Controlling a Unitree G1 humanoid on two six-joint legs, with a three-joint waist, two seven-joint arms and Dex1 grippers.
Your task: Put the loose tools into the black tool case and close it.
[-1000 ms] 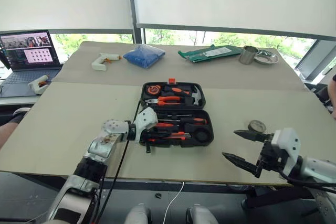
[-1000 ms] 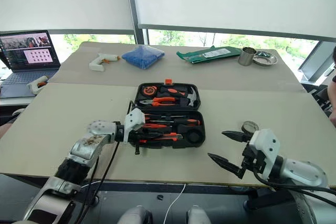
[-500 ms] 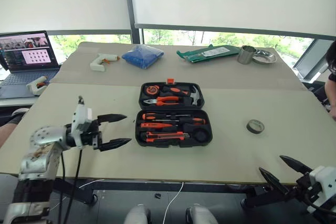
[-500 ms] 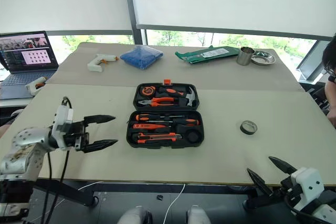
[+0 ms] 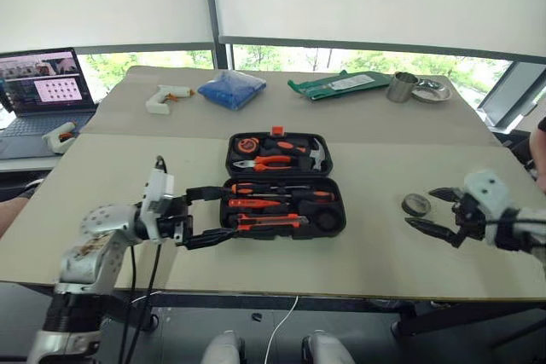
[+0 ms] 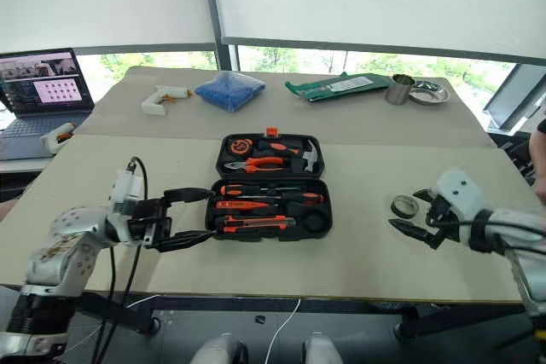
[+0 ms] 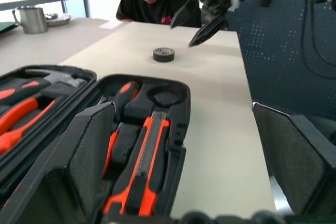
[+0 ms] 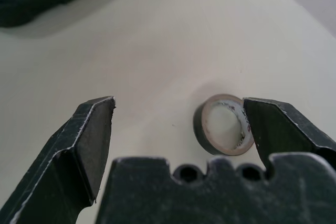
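Since a second ago your left gripper [image 5: 201, 216] has pulled back from the case [image 5: 284, 185] and now sits just off its left edge, fingers spread wide and empty. Your right gripper [image 5: 436, 211] swung out, dropped low, and has come back up beside the tape roll [image 5: 415, 204], also wide apart and holding nothing.

That roll lies flat on the table [image 5: 358, 253], well to the right of the case. The case lies open, with the screwdrivers [image 5: 281, 188] and the knife [image 5: 271, 223] already in its near half and a round slot [image 5: 328, 220] bare at the right end.

In the right wrist view the roll [image 8: 222, 124] sits hard against one finger [image 8: 286, 129] rather than centred in the gap. Close from there and you will likely grip it.

Watch the left fingers [image 6: 188, 217] too: they point at the case wall, and a forward drift would shove the case and unsettle the seated tools. A person sits past the table's right side, so keep right-arm swings short.
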